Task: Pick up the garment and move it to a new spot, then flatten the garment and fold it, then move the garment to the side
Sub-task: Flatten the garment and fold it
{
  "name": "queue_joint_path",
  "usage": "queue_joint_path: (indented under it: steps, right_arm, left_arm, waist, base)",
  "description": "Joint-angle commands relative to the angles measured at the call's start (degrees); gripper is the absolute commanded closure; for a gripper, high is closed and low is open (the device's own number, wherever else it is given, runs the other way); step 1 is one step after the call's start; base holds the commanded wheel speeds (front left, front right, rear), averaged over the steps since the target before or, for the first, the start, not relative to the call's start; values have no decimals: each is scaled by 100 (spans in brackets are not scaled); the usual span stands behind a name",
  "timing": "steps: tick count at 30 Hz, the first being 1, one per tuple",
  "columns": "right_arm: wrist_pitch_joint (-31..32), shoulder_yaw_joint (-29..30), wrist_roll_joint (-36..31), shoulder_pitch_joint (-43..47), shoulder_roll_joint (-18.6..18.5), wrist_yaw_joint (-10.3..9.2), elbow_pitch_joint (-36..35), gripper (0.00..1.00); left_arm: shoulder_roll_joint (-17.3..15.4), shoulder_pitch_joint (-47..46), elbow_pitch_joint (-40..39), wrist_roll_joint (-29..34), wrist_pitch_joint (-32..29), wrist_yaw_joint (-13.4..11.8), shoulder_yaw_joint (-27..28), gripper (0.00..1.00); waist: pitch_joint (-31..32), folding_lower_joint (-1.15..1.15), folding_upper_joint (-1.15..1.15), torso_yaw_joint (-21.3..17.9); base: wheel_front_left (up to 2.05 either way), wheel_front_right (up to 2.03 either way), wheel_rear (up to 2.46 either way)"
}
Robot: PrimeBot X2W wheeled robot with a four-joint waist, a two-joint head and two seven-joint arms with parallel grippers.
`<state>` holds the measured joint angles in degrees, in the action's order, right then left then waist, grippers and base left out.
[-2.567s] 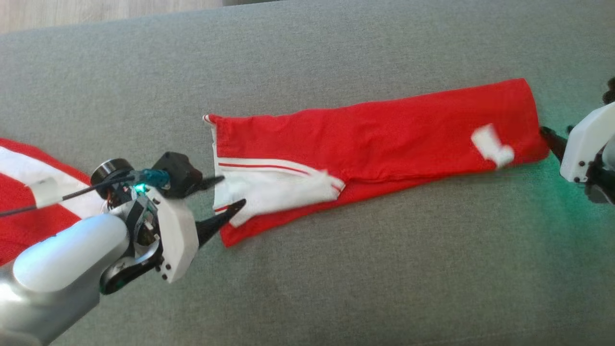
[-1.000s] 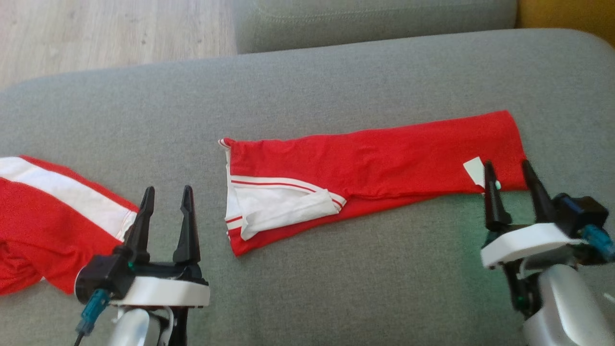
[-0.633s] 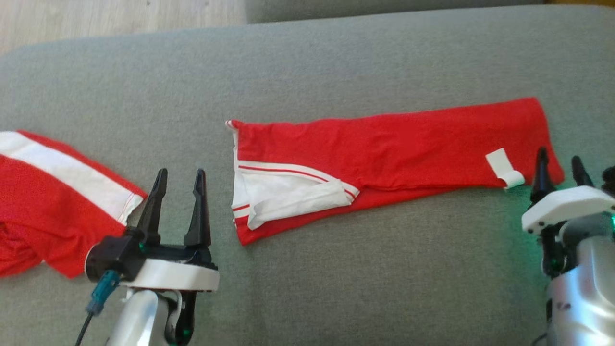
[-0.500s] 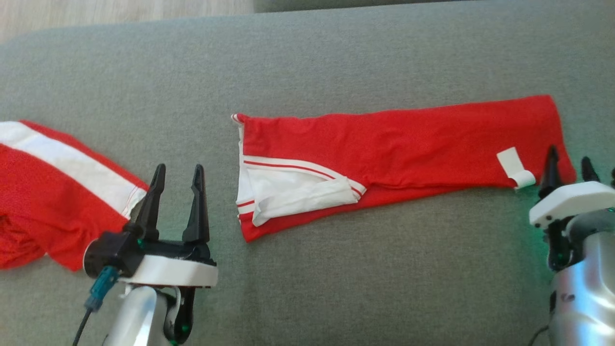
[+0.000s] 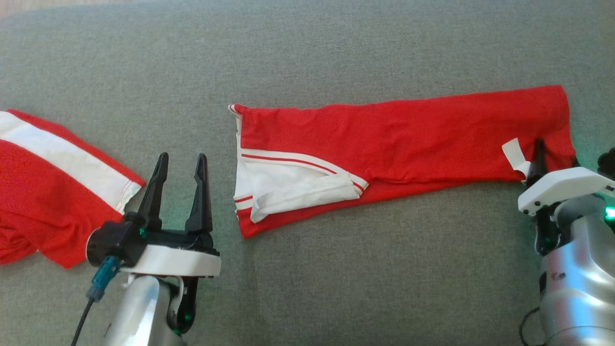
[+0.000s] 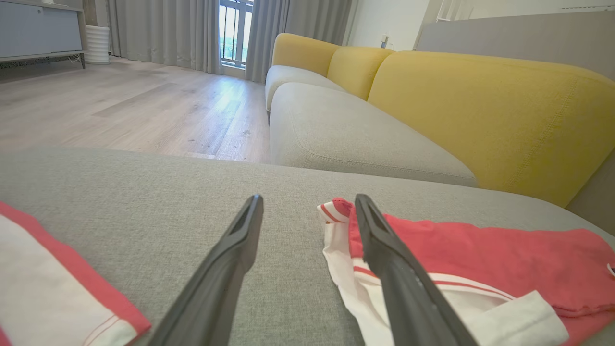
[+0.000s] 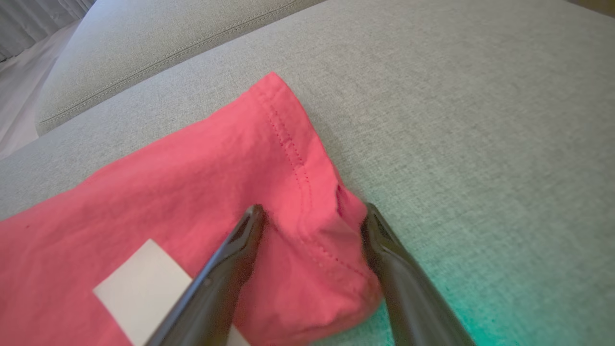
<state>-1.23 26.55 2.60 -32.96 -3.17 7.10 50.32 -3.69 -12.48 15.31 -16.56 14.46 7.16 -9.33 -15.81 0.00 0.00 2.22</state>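
While your right gripper [image 7: 312, 209] stands with its jaws wide, its two dark fingers [image 7: 226, 274] straddle the hemmed corner of the garment [image 5: 408, 139] — one tip over the red cloth, the other at the corner's outer edge, over the grey sofa cushion [image 5: 336, 288]. Nothing is pinched yet. Your left gripper [image 5: 182, 158] is just as wide and empty. Its fingers point up over bare cushion, between the garment's striped white end and a second red-and-white piece [image 5: 43, 192] that lies well apart at the left.

The garment itself lies stretched in a long band across the cushion, folded lengthwise by the look of it, with a white label [image 7: 144, 283] near the right-hand corner.

Watch three things. If you close the right fingers too high, they will likely catch only the top layer, and the fold will peel open as you lift. If you press too deep, the tips may dig into the soft cushion and bunch the hem. And with the left gripper beside the cloth, not on it, a one-sided pull from the right would probably drag the whole band askew — or shake out the loose white flap [image 5: 298, 192] at the far end.
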Motion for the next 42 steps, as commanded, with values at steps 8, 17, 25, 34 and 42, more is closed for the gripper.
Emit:
queue_joint_path:
  steps: [8,17,25,34,42]
  right_arm:
    - [-211,-5,-113,-200,29,39,158,100]
    - [-462,940,-691,-183,-268,39,-520,100]
    - [-492,1515,-1151,-162,-310,39,-1008,100]
    - [-485,94,-556,-4,22,39,-1369,100]
    - [-431,-2643,1303,493,28,39,-1672,100]
  left_arm:
    - [-32,-178,-128,71,53,31,236,0]
    - [-44,-127,-89,50,53,32,254,0]
    - [-27,-60,-66,30,53,32,244,0]
    - [7,140,-38,22,53,33,265,0]
    - [34,263,-6,22,53,33,189,0]
  waist:
    - [-37,0,0,-44]
    - [129,0,0,-174]
    - [365,0,0,-225]
    - [770,0,0,-232]
    - [1040,0,0,-14]
  base:
    - [0,0,0]
    - [0,0,0]
    - [0,0,0]
    - [0,0,0]
    - [0,0,0]
